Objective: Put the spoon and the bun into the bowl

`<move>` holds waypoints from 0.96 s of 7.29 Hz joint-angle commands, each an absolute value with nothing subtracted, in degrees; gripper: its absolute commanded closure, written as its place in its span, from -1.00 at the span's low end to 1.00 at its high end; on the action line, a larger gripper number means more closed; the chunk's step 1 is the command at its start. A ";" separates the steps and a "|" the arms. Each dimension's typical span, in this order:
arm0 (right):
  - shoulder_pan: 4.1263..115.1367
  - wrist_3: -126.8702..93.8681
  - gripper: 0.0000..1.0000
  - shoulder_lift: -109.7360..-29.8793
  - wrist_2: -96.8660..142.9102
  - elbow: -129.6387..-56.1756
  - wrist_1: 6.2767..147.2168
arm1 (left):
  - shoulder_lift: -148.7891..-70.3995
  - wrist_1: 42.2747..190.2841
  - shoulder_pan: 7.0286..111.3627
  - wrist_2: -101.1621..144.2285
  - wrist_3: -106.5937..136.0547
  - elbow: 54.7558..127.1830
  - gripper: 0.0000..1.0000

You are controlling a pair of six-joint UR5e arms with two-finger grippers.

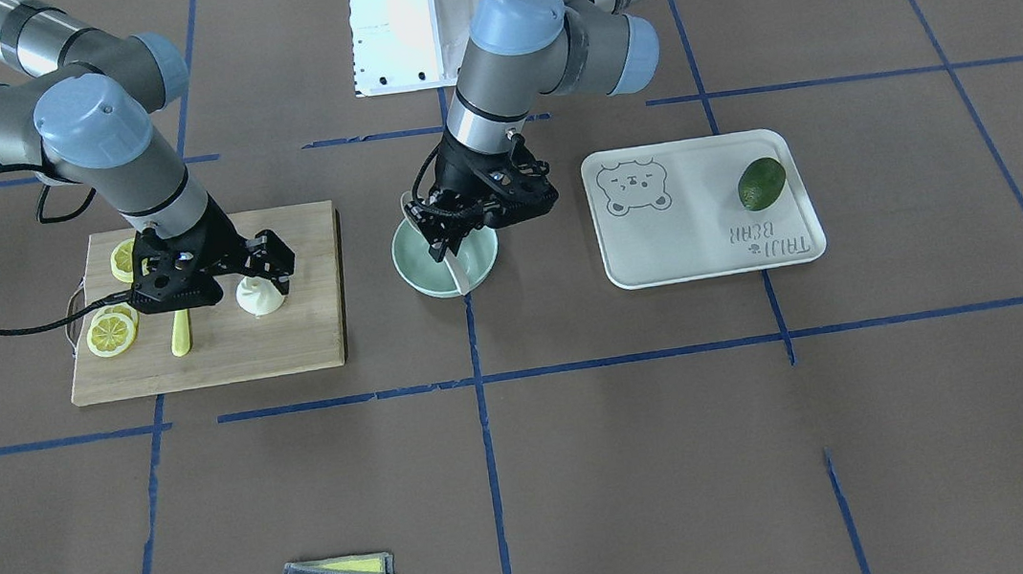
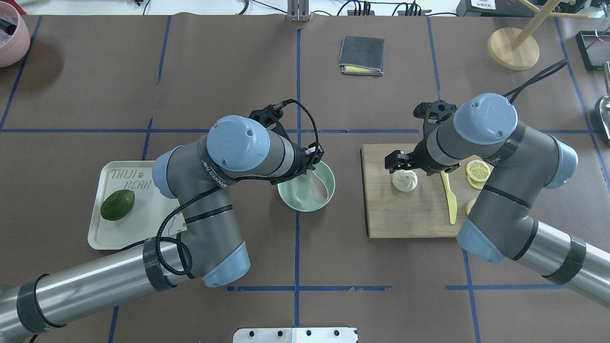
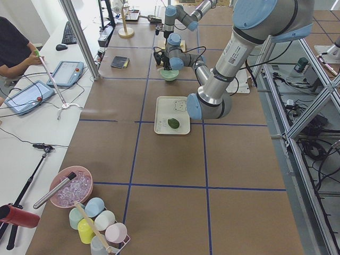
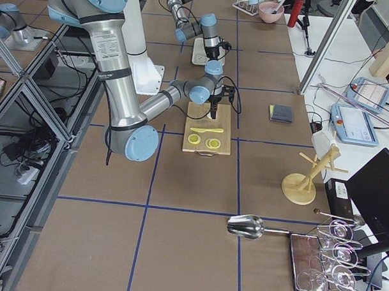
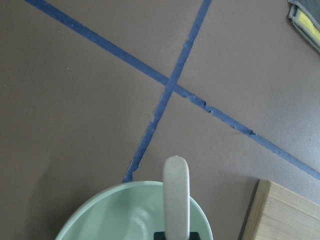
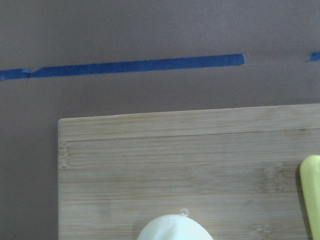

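Positions are given from the robot's side of the table.

- Bowl (image 2: 291, 196): at the table centre.
- Spoon (image 2: 318, 186): held in the left gripper above the bowl, toward its right side.
- Tray (image 2: 107, 236): left of the bowl, well apart from it. What appears to be an avocado (image 2: 117, 205) lies on it.
- Cutting board (image 2: 410, 216): right of the bowl, near it.
- On the board: bun (image 2: 404, 180) at the left, knife (image 2: 449, 200) to its right, lemon slices (image 2: 478, 170) beyond the knife.
- Folded cloth (image 2: 361, 55): on the far side of the table, behind the board.

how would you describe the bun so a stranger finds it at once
Find the wooden cutting board on the robot's right side. On it sits the bun, white, round and pleated to a point, unlike the flat yellow lemon slices and yellow knife beside it.
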State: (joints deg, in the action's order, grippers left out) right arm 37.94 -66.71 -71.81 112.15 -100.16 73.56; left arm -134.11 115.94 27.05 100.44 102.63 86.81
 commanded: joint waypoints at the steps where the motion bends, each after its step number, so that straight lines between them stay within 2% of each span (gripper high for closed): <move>1: 37.71 -66.80 -0.61 -71.11 111.97 -99.84 73.56 | -134.12 116.01 26.89 100.37 102.66 86.75 1.00; 4: 37.71 -66.88 -0.63 -70.75 111.97 -99.93 73.56 | -133.86 116.80 28.82 100.28 102.39 86.14 1.00; 5: 37.71 -66.88 -0.51 -70.75 111.97 -99.93 73.56 | -133.86 116.81 29.18 100.28 102.39 85.70 1.00; 7: 37.79 -66.62 0.98 -70.84 112.06 -100.02 73.56 | -133.86 116.81 29.18 100.28 102.39 85.52 1.00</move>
